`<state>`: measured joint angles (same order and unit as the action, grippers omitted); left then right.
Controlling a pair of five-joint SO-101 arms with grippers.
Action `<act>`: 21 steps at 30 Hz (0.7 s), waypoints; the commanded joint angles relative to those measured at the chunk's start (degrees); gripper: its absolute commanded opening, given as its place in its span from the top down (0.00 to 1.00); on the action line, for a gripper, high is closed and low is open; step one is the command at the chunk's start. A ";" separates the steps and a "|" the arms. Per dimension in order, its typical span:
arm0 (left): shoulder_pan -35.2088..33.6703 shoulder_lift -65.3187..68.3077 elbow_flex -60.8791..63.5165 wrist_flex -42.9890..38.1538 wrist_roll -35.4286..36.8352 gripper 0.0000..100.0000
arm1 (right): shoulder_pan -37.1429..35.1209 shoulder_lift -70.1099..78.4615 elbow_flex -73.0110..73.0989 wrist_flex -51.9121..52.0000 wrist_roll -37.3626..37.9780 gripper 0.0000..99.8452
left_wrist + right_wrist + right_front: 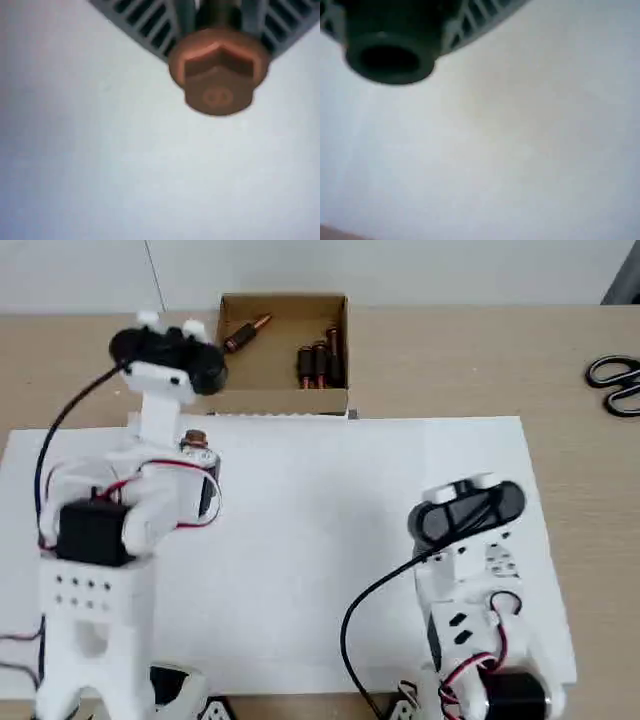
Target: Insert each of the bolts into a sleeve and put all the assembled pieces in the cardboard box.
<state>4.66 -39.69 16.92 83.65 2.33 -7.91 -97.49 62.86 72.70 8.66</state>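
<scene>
Two pincers, each loaded

Left pincer (220,17) is clamped round the shank of a copper-coloured hex-head metal bolt (218,75), head towards the camera, above the white paper sheet (100,165). Right pincer (395,20) grips a black hollow cylindrical sleeve (390,57). At twelve o'clock on the pale wooden counter (450,360), the brown cardboard box (283,400) holds several copper-and-black assembled pieces (320,362).

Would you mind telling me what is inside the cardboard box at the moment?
Inside the cardboard box lie one assembled piece at its left side and a cluster of about three at its right. Its near wall hides the floor strip just behind it.
</scene>
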 commanded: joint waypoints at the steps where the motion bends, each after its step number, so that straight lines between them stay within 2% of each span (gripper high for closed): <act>1: 0.53 -10.81 12.53 -12.40 6.24 0.99 | -4.09 -7.08 3.87 -2.42 -0.62 1.00; 8: 0.53 -30.42 34.24 -27.52 17.41 0.99 | -10.15 -5.58 7.30 -7.25 -5.71 1.00; 15: 0.44 -48.18 49.36 -33.41 29.89 0.99 | -20.18 -6.37 14.51 -13.23 -5.80 1.00; 21: 0.44 -61.80 58.42 -35.52 33.58 0.99 | -25.54 -6.37 19.69 -16.84 -5.80 1.00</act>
<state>4.66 -95.16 73.36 50.15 34.33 -31.03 -103.21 82.02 58.37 3.38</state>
